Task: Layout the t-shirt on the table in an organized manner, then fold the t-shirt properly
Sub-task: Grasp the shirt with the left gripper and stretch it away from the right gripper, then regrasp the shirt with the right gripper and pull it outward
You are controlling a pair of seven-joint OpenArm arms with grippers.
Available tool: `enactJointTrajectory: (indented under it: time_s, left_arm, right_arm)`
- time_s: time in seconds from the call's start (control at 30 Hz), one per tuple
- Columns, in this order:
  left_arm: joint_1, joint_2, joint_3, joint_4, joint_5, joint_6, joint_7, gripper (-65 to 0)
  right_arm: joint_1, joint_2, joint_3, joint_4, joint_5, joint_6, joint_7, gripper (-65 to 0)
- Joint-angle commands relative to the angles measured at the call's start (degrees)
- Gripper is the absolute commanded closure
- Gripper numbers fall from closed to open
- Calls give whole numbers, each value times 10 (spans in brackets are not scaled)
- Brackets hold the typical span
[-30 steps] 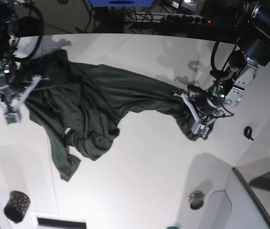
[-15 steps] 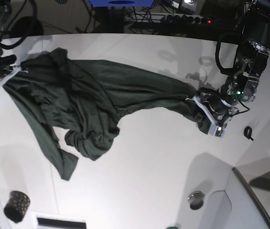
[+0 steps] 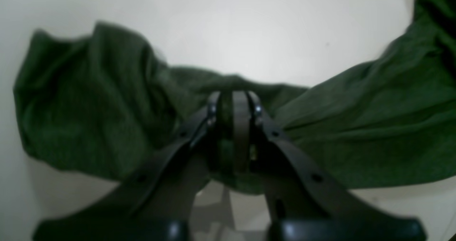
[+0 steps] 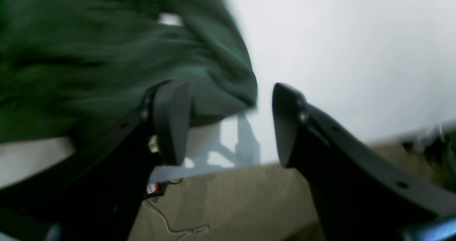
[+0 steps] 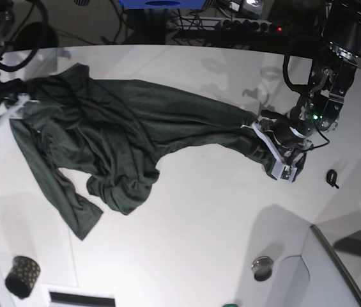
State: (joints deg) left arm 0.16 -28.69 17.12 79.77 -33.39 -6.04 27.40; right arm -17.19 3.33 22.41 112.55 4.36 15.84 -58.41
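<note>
The t-shirt [image 5: 129,137] lies stretched across the upper half of the table [image 5: 199,230] in the base view, from the far left edge to the right of centre, with a crumpled bunch hanging down in the lower left part. The left gripper [image 3: 233,102], at the right of the base view, has its jaws nearly closed on a fold of the green cloth, which is pinched between them. The right gripper [image 4: 228,123], at the upper left of the base view, has its jaws wide apart; the shirt edge lies just beside one finger, and nothing is held between them. I judge the fabric to be light, soft and limp: it will sag and wrinkle when lifted, and it can slip out of a thin pinch. A good hold would be at a hem, a shoulder seam or a sleeve edge, where the cloth is doubled. Pulling two such points apart should flatten the bunched part.
</note>
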Motion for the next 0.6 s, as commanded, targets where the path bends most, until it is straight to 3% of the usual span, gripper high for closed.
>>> enactJointTrajectory:
  time_s: [0.0, 0.13, 0.33, 0.57]
  left_arm:
    - [-3, -9, -5, 10, -4, -2, -11, -58]
    - [8, -9, -5, 9, -4, -2, -12, -58]
    - [19, -10, -6, 10, -4, -2, -13, -58]
    - [18, -6, -6, 10, -5, -2, -12, -58]
  right_arm:
    - [5, 9, -20, 13, -1, 4, 11, -348]
    - [64, 39, -122, -20, -1, 4, 11, -347]
    - [154, 32, -138, -104, 3, 4, -22, -351]
    - [188, 10, -155, -161, 61, 4, -30, -353]
